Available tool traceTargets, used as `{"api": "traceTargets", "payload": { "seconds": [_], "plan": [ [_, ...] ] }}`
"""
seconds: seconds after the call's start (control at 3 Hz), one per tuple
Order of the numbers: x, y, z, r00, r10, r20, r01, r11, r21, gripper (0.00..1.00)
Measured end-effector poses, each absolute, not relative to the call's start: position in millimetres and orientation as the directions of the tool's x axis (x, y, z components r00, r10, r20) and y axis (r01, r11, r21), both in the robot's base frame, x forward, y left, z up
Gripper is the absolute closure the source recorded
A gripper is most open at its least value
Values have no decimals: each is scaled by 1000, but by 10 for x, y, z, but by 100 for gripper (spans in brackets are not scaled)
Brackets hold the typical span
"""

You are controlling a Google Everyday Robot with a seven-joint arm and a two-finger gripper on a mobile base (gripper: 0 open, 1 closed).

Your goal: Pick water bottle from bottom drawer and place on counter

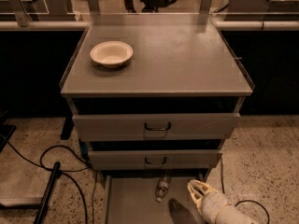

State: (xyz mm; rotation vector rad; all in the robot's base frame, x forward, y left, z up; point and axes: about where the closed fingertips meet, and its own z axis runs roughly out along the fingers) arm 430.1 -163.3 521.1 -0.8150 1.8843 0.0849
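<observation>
- One water bottle (162,186) lies on its side near the back of the bottom drawer (135,202).
- Likely light, smooth, easily dented and apt to roll; best gripped across its middle.
- Claw (196,188) hangs just right of the bottle, apart from it; spread or pressed together, I cannot tell.
- Surface (182,59): broad, flat grey metal, with a cream bowl (111,53) at far left.
- Speckled floor (266,153), cables (51,157) at left.

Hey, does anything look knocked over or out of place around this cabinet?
Only the water bottle: it lies on its side on the floor of the open bottom drawer, not upright. The gripper hangs just right of it, not touching. The bowl sits upright on the counter, nothing spilled.
</observation>
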Motion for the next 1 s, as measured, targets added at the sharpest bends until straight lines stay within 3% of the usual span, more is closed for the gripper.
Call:
{"api": "traceTargets", "payload": {
  "seconds": [0.33, 0.67, 1.0],
  "plan": [
    [4326, -1670, 5463, -182, -548, -816, -563, 739, -371, 100],
    [4332, -1675, 5485, -179, -552, -814, -562, 737, -376, 82],
    [4332, -1675, 5485, -179, -552, -814, -562, 737, -376, 59]
  ]
}}
